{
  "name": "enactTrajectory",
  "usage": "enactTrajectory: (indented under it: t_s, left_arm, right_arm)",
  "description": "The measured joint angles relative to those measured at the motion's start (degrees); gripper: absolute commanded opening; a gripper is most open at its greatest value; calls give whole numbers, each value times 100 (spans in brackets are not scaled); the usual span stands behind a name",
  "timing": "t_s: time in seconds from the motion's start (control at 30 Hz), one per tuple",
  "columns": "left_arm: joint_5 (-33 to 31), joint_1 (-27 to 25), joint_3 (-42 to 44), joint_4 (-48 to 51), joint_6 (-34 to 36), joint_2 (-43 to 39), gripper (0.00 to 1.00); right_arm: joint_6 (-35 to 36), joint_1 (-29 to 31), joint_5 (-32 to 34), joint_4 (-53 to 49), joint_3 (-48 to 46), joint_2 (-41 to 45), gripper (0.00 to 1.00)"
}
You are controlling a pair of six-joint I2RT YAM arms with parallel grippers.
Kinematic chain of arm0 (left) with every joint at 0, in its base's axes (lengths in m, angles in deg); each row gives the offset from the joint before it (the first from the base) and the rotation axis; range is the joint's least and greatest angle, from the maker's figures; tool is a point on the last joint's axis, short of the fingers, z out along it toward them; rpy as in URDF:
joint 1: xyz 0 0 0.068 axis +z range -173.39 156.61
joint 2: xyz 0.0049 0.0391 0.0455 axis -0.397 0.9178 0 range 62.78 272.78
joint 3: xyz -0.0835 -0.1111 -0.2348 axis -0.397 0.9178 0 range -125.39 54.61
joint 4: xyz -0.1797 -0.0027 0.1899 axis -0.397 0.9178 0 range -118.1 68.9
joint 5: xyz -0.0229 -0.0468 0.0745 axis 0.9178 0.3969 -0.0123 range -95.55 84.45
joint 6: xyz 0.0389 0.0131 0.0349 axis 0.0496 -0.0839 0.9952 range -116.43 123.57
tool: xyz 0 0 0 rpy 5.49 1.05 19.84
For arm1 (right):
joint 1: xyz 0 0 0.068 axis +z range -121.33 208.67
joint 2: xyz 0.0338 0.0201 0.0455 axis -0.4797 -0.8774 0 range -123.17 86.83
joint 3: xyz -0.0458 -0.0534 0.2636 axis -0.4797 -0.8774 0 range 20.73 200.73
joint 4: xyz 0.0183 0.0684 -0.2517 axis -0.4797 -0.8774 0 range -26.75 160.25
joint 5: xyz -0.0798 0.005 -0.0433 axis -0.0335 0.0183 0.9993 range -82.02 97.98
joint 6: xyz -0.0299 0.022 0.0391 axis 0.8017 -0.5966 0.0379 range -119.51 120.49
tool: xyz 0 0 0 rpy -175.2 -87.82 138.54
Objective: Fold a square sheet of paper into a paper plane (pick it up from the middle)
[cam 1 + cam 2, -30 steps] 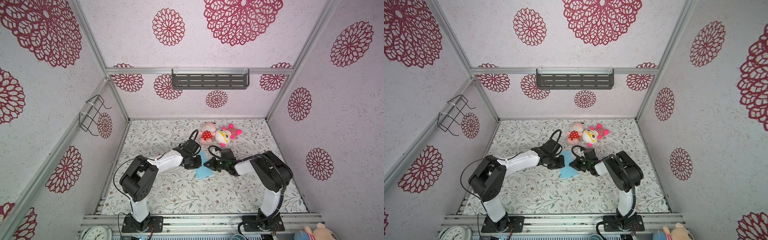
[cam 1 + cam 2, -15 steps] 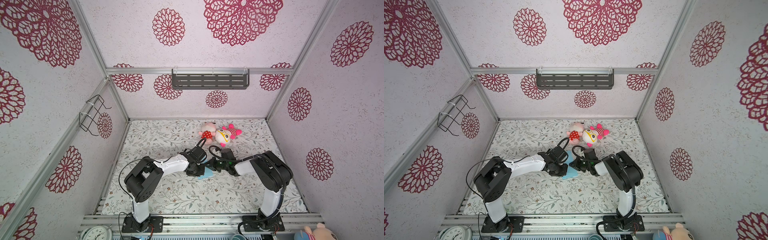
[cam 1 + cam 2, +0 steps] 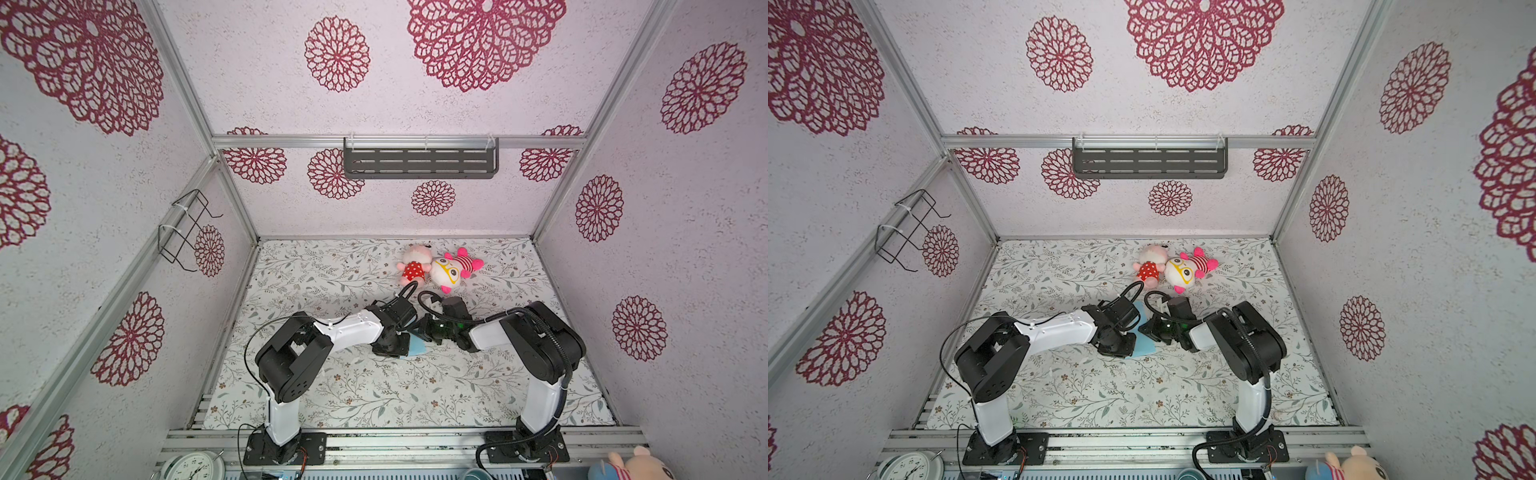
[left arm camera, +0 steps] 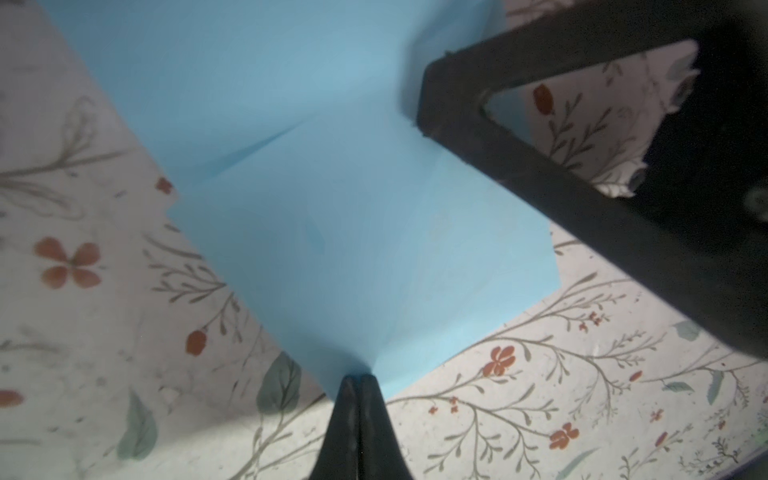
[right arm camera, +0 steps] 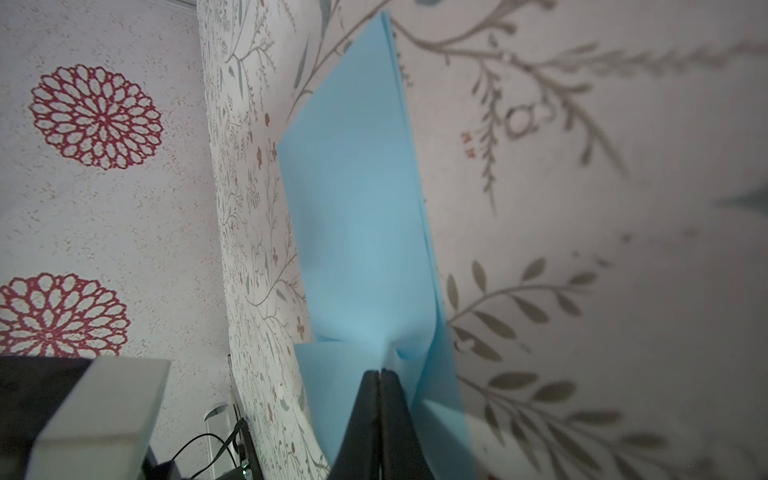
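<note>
The square sheet of paper [image 3: 417,346] [image 3: 1144,348] is light blue and lies folded into layers at mid table, mostly hidden under both wrists in both top views. My left gripper [image 4: 358,376] is shut on a near corner of the sheet [image 4: 332,232], and a crease runs across it. My right gripper [image 5: 380,370] is shut on a folded edge of the paper [image 5: 357,216] from the opposite side. In both top views the left gripper [image 3: 399,349] and right gripper [image 3: 424,332] nearly meet over the paper. One right finger [image 4: 511,166] crosses the left wrist view. No paper plane is in view.
Two pink plush toys [image 3: 440,270] lie just behind the grippers on the floral table cover [image 3: 332,386]. A dark shelf [image 3: 419,164] hangs on the back wall and a wire rack [image 3: 185,232] on the left wall. A clock [image 3: 193,467] sits at the front left.
My left gripper has moved from the paper's far left side toward the front, over the sheet, and has shut on its near corner. The right arm has stayed put.
</note>
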Motion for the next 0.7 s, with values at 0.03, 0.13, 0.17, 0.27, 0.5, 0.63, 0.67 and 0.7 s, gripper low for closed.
enactTrajectory:
  t_s: [0.03, 0.13, 0.17, 0.27, 0.5, 0.63, 0.67, 0.7]
  left_arm:
    - [-17, -2, -9, 15, 11, 7, 4]
    - [-50, -13, -17, 42, 33, 11, 4]
    - [-59, -17, -24, 50, 37, 15, 4]
    - [-79, -28, -57, 87, 46, 37, 2]
    - [-101, -42, -87, 129, 50, 61, 0]
    - [-107, -42, -87, 131, 50, 66, 0]
    - [-107, -42, -87, 131, 48, 66, 0]
    - [-105, -42, -87, 129, 48, 66, 0]
  right_arm:
    - [0, -2, -7, 0, 2, -2, 6]
    - [0, -11, -20, 2, 2, -7, 6]
    - [0, -11, -26, 2, 2, -7, 6]
    - [0, -13, -31, 4, 2, -9, 6]
    - [101, -66, -164, 105, -42, -4, 6]
    - [304, -146, -321, 192, -186, 103, 5]
    - [341, -151, -376, 214, -223, 151, 4]
    - [378, -151, -428, 267, -264, 197, 4]
